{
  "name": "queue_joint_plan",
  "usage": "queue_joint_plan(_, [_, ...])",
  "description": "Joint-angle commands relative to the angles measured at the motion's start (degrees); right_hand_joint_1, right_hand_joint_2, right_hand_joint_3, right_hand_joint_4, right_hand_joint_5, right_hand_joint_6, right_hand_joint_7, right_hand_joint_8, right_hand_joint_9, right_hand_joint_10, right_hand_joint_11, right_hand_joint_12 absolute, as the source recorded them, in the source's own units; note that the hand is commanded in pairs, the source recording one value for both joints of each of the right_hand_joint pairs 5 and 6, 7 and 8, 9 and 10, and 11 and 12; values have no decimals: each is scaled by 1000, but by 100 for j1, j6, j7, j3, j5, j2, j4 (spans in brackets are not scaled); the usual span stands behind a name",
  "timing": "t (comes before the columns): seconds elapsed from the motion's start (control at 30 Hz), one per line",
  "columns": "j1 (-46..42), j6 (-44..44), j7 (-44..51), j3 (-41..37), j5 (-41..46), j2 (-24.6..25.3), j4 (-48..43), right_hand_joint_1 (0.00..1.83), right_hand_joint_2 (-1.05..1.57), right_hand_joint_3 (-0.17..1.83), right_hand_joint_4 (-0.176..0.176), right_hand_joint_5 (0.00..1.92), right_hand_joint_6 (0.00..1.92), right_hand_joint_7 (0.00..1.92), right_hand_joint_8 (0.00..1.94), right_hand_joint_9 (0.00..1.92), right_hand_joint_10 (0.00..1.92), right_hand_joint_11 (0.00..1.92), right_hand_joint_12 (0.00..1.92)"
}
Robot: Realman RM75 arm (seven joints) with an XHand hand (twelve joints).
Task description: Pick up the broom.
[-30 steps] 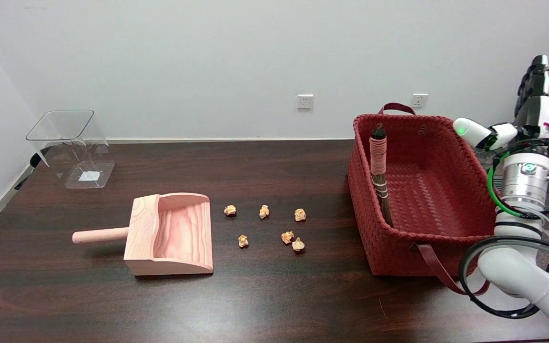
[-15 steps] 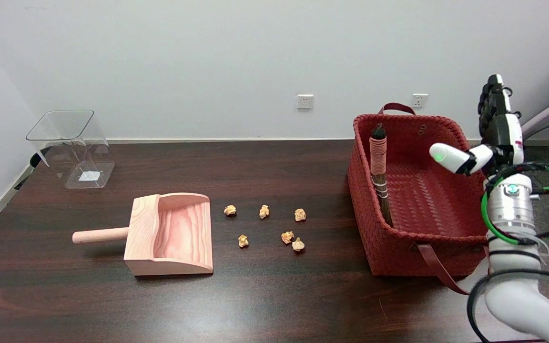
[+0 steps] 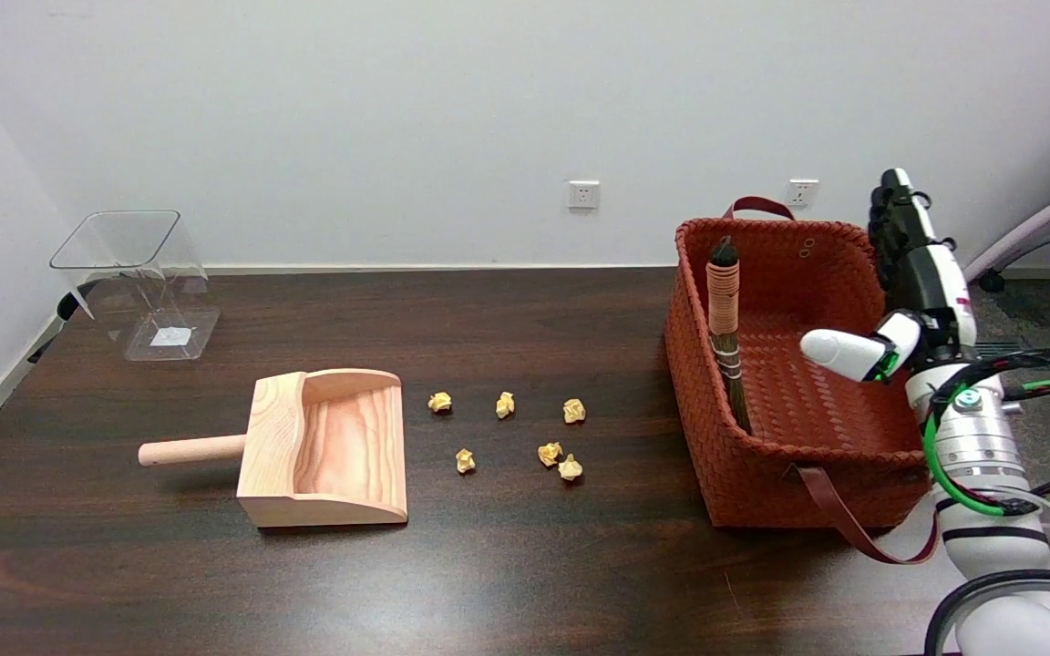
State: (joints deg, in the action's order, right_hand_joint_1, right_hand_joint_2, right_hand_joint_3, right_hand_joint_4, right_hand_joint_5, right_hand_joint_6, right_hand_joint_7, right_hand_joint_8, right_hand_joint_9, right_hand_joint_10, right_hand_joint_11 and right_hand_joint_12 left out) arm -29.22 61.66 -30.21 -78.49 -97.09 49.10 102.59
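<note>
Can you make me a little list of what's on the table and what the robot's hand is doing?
broom: broom leaning upright against the left inside wall of the basket
basket: red woven basket, right side of the table
right hand: right hand above the basket's right edge, fingers apart, holding nothing
dustpan: wooden dustpan, left of the paper balls
paper balls: six crumpled paper balls on the table
bin: clear bin, far left corner

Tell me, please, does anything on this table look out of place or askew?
Six crumpled paper scraps lie scattered on the table beside the wooden dustpan. The broom leans steeply inside the red basket.
</note>
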Motion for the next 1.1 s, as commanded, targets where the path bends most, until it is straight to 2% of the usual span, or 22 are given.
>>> queue_joint_plan(0.03, [364, -328, 63, 610, -76, -231, -146, 1168, -782, 1121, 0, 0, 0, 51, 51, 0, 0, 0, 0])
queue_joint_plan(0.4, [981, -474, 40, 898, -76, -208, -782, 1172, -760, 1120, 0, 0, 0, 55, 55, 0, 0, 0, 0])
queue_joint_plan(1.1, [1734, -1012, 15, 1516, -113, -176, -952, 1174, -787, 1196, 0, 0, 0, 65, 65, 0, 0, 0, 0])
